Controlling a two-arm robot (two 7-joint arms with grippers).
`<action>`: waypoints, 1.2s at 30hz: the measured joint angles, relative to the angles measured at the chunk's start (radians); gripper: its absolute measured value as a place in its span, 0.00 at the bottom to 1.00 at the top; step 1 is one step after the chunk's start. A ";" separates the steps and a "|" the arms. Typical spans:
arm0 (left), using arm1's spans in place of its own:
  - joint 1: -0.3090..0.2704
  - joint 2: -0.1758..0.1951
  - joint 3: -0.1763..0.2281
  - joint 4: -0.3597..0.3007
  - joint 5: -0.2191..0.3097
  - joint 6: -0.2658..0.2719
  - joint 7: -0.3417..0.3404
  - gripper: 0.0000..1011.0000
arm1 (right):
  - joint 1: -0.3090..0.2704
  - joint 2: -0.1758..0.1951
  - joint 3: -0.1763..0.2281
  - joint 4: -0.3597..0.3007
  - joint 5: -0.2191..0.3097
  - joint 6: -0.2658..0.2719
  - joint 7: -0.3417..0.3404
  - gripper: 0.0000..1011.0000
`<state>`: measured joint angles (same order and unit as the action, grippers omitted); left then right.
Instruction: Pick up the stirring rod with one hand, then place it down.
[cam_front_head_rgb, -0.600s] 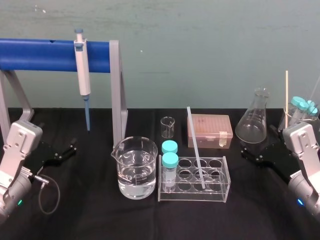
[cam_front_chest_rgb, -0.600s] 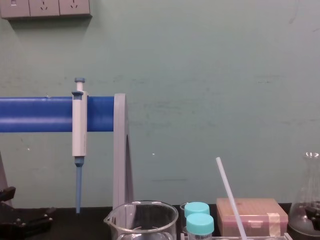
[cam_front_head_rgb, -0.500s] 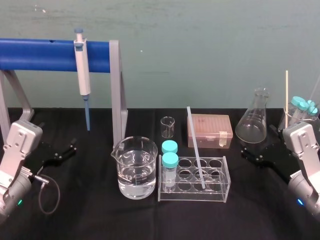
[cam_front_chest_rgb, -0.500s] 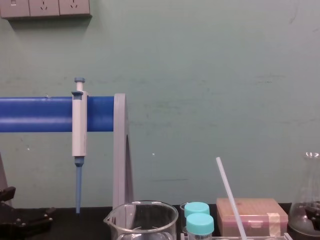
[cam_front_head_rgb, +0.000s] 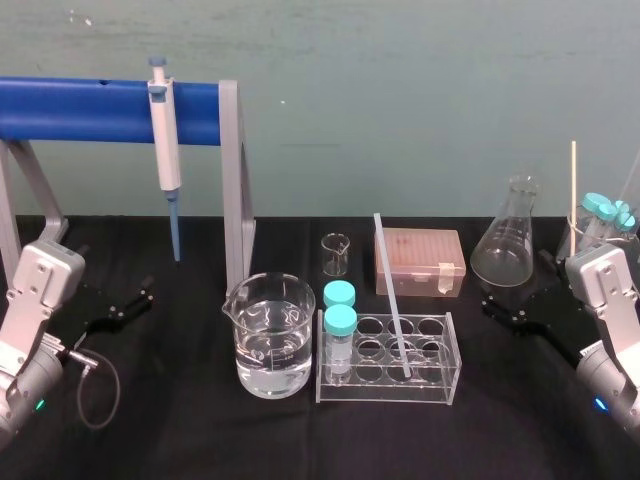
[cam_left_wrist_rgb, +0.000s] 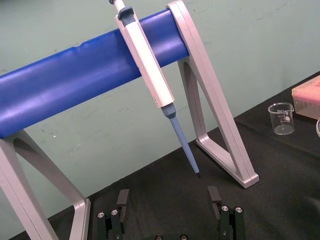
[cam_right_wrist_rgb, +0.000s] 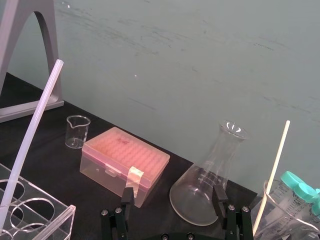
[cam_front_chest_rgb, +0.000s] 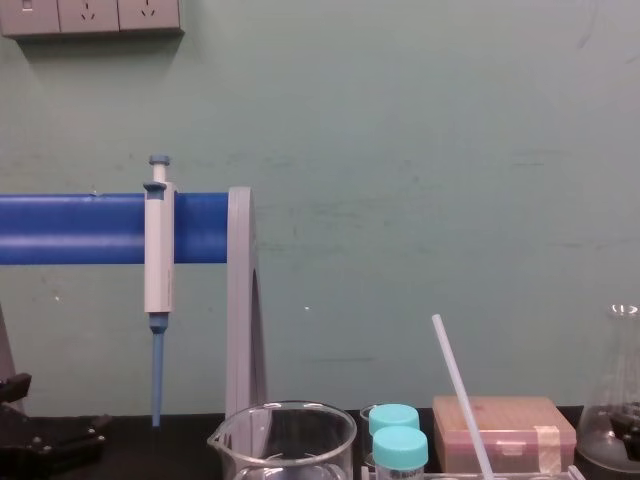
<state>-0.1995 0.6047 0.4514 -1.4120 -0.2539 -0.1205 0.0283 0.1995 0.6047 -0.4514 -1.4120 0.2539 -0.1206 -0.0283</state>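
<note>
- The stirring rod stands in the clear rack, its top leaning back and slightly left (long axis near upright).
- The right gripper, just right of the rack, is spread wide, empty and nearer.
- The left gripper, well left of the rack, gapes empty too.

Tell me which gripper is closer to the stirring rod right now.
Right. The right gripper sits open to the right of the rack holding the stirring rod; the left gripper lies far left, beyond the beaker.

Camera arrangement
Head camera looks down; chest camera looks level, closer; both share the stirring rod
</note>
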 joint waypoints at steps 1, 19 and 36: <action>0.000 0.000 0.000 0.000 0.000 0.000 0.000 0.99 | 0.000 0.000 0.000 0.000 0.000 0.000 0.000 0.99; 0.000 0.000 0.000 0.000 0.000 0.000 0.000 0.99 | 0.000 0.000 0.000 0.000 0.000 0.000 0.000 0.99; 0.000 0.000 0.000 0.000 0.000 0.000 0.000 0.99 | 0.000 0.000 0.001 0.000 0.001 0.000 0.001 0.99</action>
<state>-0.1995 0.6047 0.4514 -1.4120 -0.2539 -0.1206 0.0283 0.1992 0.6043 -0.4502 -1.4120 0.2549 -0.1209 -0.0270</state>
